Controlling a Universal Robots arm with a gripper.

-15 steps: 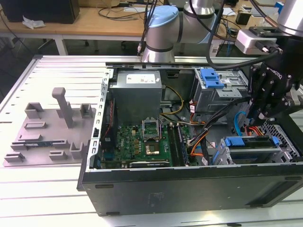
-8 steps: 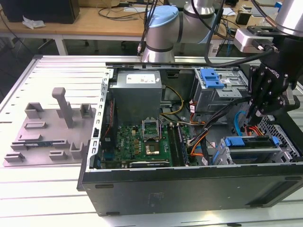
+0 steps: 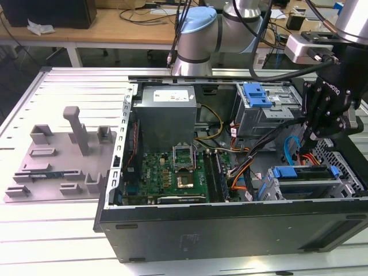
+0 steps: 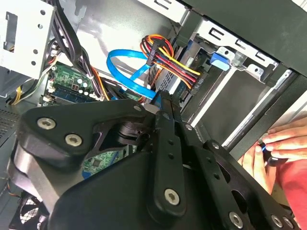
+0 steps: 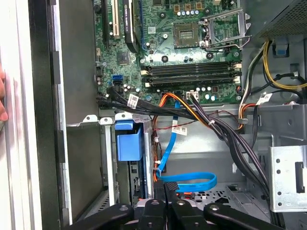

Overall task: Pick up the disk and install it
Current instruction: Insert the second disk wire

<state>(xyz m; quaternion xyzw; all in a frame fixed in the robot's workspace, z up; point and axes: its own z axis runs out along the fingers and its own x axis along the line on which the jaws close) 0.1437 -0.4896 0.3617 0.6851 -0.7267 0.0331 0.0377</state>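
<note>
- We see the black claw (image 3: pixel 319 137) clenched on the end of the blue flat cable, held between its fingertips.
- Just below it sits the blue-railed silver disk (image 3: pixel 303 179), apparently seated in its grey metal bay (image 3: pixel 276 192).

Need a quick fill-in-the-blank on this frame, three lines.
The gripper hangs over the computer case's end at the exterior view's ____.
The flat looped cable in the first wrist view is ____.
The grey fixture plate lies outside the computer case, at the exterior view's ____.
Missing: right; blue; left.
</note>
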